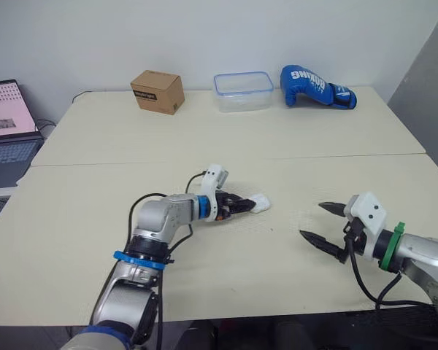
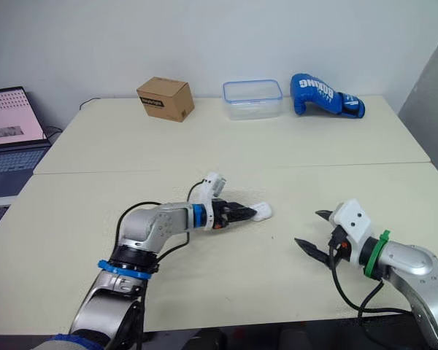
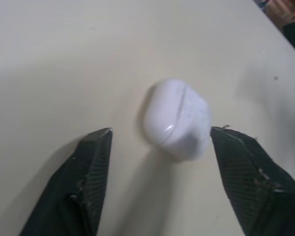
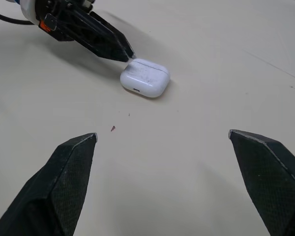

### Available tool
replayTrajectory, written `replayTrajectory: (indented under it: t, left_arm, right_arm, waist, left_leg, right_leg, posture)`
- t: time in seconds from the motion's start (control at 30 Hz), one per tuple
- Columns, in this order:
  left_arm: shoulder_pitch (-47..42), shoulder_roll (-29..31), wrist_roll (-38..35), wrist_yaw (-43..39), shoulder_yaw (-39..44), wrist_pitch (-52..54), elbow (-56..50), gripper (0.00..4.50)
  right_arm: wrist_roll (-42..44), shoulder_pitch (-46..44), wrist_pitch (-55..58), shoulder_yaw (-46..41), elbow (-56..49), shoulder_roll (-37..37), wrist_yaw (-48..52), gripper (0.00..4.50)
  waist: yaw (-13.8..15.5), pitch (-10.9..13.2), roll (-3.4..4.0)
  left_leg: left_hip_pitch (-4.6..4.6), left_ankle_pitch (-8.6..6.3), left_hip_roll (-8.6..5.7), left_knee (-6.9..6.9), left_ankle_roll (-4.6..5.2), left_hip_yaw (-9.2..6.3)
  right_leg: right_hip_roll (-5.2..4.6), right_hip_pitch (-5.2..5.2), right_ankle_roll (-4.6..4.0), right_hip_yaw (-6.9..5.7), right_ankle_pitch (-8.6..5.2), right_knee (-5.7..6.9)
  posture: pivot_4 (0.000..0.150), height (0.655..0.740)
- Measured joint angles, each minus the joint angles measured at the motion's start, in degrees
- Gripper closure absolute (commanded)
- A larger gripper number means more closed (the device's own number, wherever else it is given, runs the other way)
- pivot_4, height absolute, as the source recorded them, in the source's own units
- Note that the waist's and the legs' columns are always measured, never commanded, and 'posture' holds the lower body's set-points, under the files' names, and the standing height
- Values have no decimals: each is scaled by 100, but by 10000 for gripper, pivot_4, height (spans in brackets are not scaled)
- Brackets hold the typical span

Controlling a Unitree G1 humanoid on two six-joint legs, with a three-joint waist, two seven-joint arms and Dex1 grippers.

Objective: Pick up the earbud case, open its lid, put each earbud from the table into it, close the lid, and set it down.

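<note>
- Left end effector (image 1: 247, 206) is spread wide, its tips flanking the near end of the small white, rounded plastic earbud case (image 3: 177, 118).
- The case lies closed on the cream table (image 1: 204, 138), roughly central, nearer the front edge.
- Right end effector (image 1: 312, 220) gapes wide, empty, apart.
- Risk: pinching only the smooth end may squirt the case away.

Silver arms, tipped in black.
Left arm (image 1: 157, 222): blue rings (image 1: 202, 207), white camera block (image 1: 215, 177) and looping black cable (image 1: 142, 200) behind the left claw (image 1: 248, 206); right arm (image 1: 423, 255): green ring (image 1: 389, 244), white block (image 1: 366, 210) and dark cable (image 1: 358, 273) behind the right claw (image 1: 311, 219).
</note>
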Motion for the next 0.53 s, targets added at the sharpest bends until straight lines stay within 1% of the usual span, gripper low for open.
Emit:
replayTrajectory:
  t: [0.03, 0.17, 0.2, 0.23, 0.27, 0.33, 0.43, 0.53]
  left_arm:
    - [85, 177, 43, -71, 11, -156, -55, 118]
    - [369, 907, 524, -561, 254, -2116, 8, 118]
    - [340, 1119, 716, -721, 260, -2764, 72, 118]
    - [312, 1210, 811, -788, 265, -3042, 112, 118]
    - [189, 1417, 1060, -955, 256, -3778, 348, 118]
    - [40, 1618, 1308, -1150, 254, -4506, 724, 118]
    - [-92, 1682, 1484, -1318, 247, -5027, 1050, 118]
    - [-155, 1522, 1501, -1460, 242, -5181, 1238, 118]
  right_arm:
    - [-28, 2, -34, -6, 87, -2, 20, 0]
    - [-37, -34, -106, -199, 312, -38, 167, 0]
    - [-22, -77, -104, -247, 322, -84, 217, 0]
    - [-10, -99, -104, -270, 323, -121, 249, 0]
    - [-3, -171, -104, -309, 330, -246, 352, 0]
    - [48, -257, -86, -413, 332, -370, 476, 0]
    - [188, -410, -8, -484, 334, -407, 527, 0]
    - [189, -479, 53, -479, 334, -396, 514, 0]
  waist:
    - [-2, 0, 1]
    - [37, 1, 0]
    - [53, 0, 1]
    - [57, 0, 1]
    - [87, 0, 1]
    - [107, 0, 1]
    - [99, 0, 1]
    - [95, 1, 0]
  left_leg:
    - [0, 0, 0, 0, 0, 0]
    - [-5, 0, -2, 2, -1, -1]
    - [-5, 0, -2, 3, -1, 1]
    - [-5, 0, -3, 2, -1, 1]
    - [-5, 0, -4, 2, 0, 1]
    - [-5, -1, -4, 3, 1, 1]
    - [-5, -1, -3, 2, 1, 1]
    - [-6, -1, -3, 3, 2, 0]
  right_leg:
    - [0, 0, 0, 0, 0, 0]
    - [-3, -2, -3, -1, 2, -1]
    - [-3, -1, -3, 0, 2, -3]
    - [-5, -1, -3, 0, 2, -3]
    - [-6, 2, -3, -2, 2, -5]
    - [-6, 3, -3, -4, 2, -5]
    - [-6, 3, -3, -4, 1, -5]
    - [-6, 3, -2, -7, 1, -4]
  posture:
    - [1500, 7400]
    - [1500, 7400]
    - [1500, 7400]
    - [1500, 7400]
    - [1500, 7400]
    - [1500, 7400]
    - [1500, 7400]
    - [1500, 7400]
